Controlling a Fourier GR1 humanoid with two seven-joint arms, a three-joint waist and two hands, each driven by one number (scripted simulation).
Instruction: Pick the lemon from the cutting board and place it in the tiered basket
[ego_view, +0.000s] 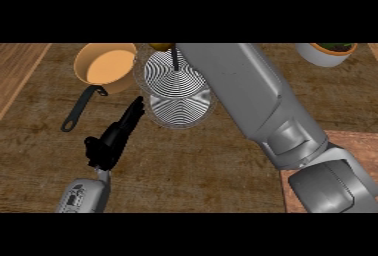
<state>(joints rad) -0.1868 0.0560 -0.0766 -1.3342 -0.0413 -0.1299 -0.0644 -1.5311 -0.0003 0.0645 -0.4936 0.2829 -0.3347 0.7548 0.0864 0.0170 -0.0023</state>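
While right forearm reaches over the tiered basket, its hand is out of view. A yellowish bit at the basket's top edge may be the lemon; placement likely underway, release unconfirmed. Left hand rests open, holding nothing.

Orange pan, black-and-white ringed basket

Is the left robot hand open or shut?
Open: the left robot hand shows straight fingers pointing toward the tiered basket, holding nothing.

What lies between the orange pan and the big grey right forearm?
In the head view, the tiered basket lies between the orange pan and the right forearm, its mesh tiers seen from above.
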